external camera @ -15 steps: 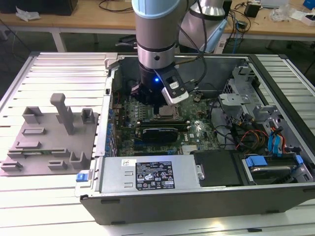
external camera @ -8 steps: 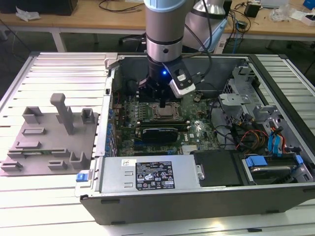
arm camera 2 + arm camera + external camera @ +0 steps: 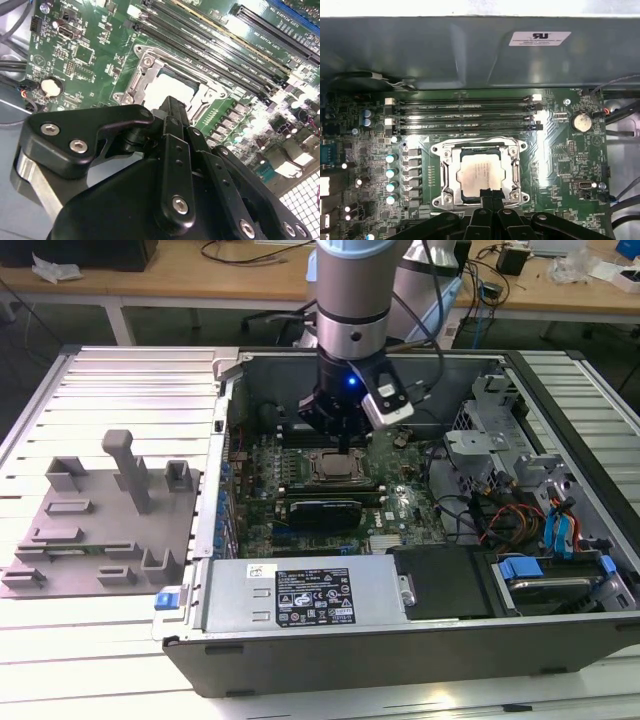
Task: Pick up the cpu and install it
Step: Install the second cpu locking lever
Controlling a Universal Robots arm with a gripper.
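The cpu (image 3: 481,175), a pale silver square chip, lies flat inside the dark metal-framed socket (image 3: 443,174) on the green motherboard (image 3: 560,150). In the exterior view the cpu (image 3: 335,468) is in the middle of the open computer case. My gripper (image 3: 345,446) hangs just above the socket's edge. Its black fingers (image 3: 490,196) are shut against each other with nothing between them. In the second wrist view the gripper (image 3: 172,104) covers part of the bright cpu (image 3: 170,86).
Memory slots (image 3: 465,115) run beside the socket. The case wall (image 3: 232,390), power supply (image 3: 300,595), drive cage (image 3: 485,435) and cables (image 3: 505,515) surround the board. A grey plastic plate with upright pegs (image 3: 100,520) lies at the exterior view's left.
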